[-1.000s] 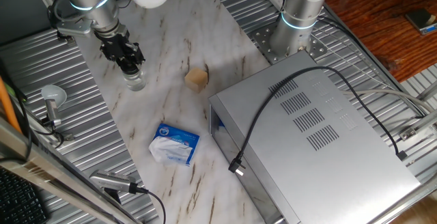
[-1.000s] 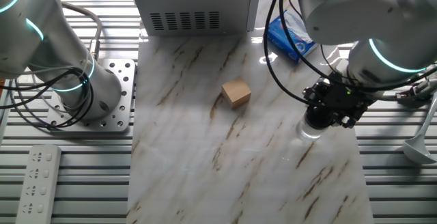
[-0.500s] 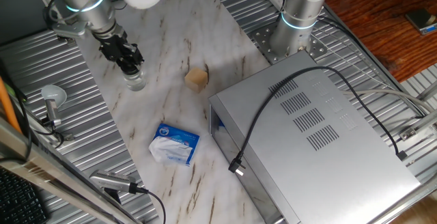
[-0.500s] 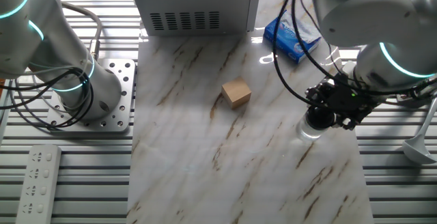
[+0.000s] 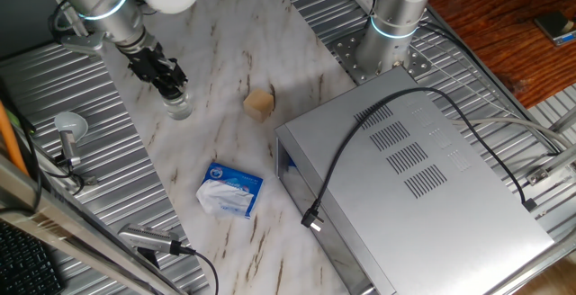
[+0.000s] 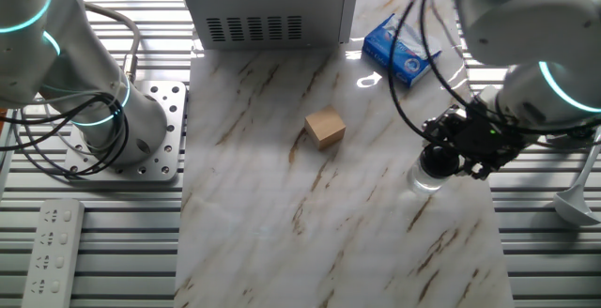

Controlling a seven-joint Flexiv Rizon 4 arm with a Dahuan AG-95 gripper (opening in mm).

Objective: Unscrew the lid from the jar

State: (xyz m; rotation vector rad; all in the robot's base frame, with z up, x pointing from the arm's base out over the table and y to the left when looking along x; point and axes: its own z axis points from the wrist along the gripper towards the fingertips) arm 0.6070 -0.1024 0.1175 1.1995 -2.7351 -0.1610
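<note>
I see the small clear glass jar standing upright near one long edge of the marble-patterned desk, just beside the ribbed metal surround. Its contents I cannot make out. My black claw is closed around the small round black lid on top of it. A tan cube and a blue-and-white packet lie well apart, with bare marble between.
</note>
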